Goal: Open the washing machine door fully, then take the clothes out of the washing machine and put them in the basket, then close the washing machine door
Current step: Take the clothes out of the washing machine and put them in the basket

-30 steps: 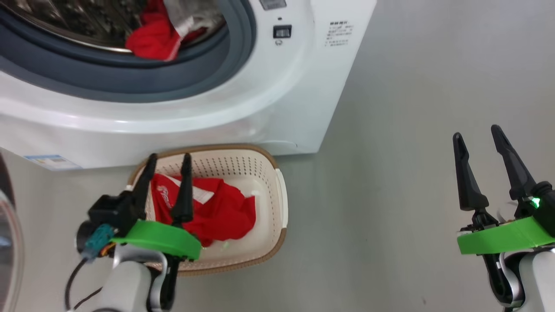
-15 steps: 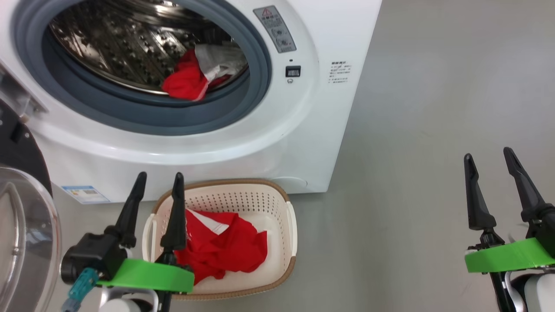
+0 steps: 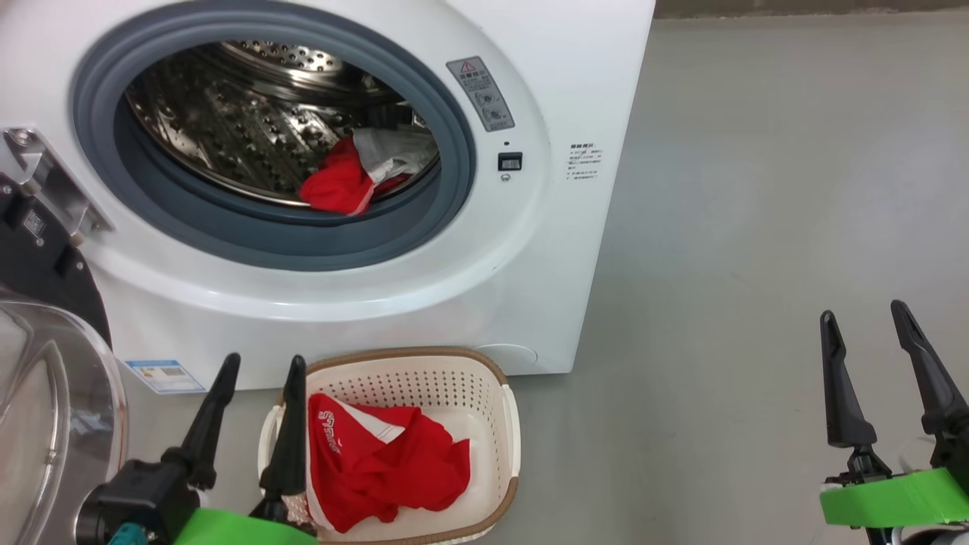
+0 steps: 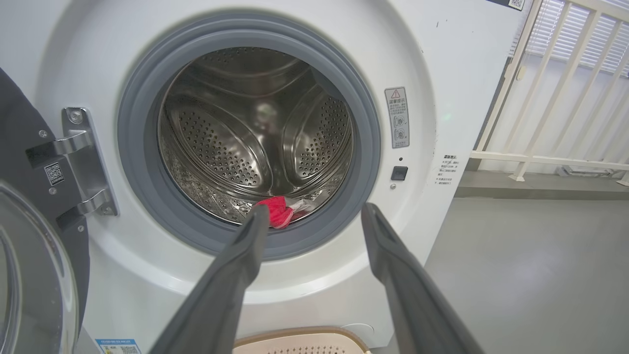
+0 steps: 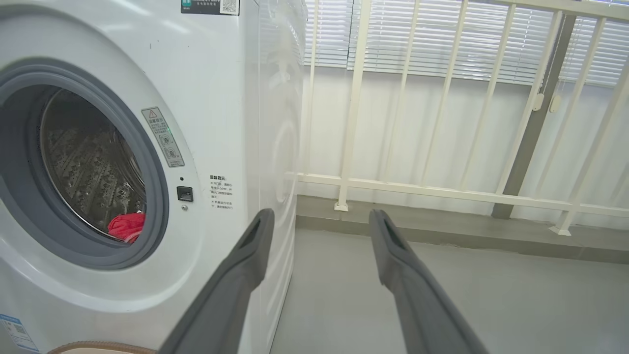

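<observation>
The white washing machine stands with its door swung wide to the left, glass bowl facing me. A red and grey bundle of clothes lies at the front of the steel drum, also visible as clothes in the right wrist view. The cream basket sits on the floor before the machine with a red garment inside. My left gripper is open and empty over the basket's left rim. My right gripper hangs open and empty over bare floor at far right.
Grey floor stretches right of the machine. A white railing with blinds behind it runs along the back wall. The door hinge bracket sits on the machine's left front.
The head camera has tilted upward, so machine, basket and both grippers sit lower in view. More of the drum and door shows. Both grippers stay open.
</observation>
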Robot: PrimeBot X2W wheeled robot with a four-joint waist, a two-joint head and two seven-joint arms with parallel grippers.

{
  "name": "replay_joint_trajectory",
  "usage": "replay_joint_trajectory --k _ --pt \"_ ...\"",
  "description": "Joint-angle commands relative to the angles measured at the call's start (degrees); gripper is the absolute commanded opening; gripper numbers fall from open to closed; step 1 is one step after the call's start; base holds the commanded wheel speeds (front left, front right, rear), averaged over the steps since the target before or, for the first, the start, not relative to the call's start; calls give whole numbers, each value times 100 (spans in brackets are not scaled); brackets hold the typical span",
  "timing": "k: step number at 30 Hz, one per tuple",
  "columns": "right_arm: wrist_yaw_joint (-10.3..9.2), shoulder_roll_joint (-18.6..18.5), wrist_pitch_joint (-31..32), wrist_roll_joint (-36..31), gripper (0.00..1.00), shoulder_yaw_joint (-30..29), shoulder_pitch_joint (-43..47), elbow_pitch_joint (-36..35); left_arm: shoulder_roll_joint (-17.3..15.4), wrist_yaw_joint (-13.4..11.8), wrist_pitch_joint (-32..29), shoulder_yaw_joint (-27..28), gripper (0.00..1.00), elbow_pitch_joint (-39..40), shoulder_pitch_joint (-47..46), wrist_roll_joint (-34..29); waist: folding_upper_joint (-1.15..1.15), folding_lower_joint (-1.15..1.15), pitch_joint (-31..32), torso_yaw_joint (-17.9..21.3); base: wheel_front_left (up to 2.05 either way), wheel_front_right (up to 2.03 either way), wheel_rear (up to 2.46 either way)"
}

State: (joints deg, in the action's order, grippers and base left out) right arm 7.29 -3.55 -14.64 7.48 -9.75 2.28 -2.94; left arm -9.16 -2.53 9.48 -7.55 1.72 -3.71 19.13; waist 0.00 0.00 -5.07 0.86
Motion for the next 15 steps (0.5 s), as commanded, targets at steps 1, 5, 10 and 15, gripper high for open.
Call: replay_joint_trajectory --k 1,5,10,15 --pt "20 -56 -36 -47 100 119 3 -212 -110 -64 -35 235 100 235 -11 -12 0 0 56 16 0 0 0" --pt "20 -33 -36 -96 100 142 209 -328 -114 -91 -67 218 100 365 162 10 0 0 195 -2 0 0 0" --pt "20 -4 -36 -102 100 86 409 -404 -121 -120 -61 264 100 484 324 89 0 0 291 -2 0 0 0" --pt "20 12 -36 -109 100 83 415 -447 -167 -133 -62 310 100 545 385 123 0 0 271 15 0 0 0"
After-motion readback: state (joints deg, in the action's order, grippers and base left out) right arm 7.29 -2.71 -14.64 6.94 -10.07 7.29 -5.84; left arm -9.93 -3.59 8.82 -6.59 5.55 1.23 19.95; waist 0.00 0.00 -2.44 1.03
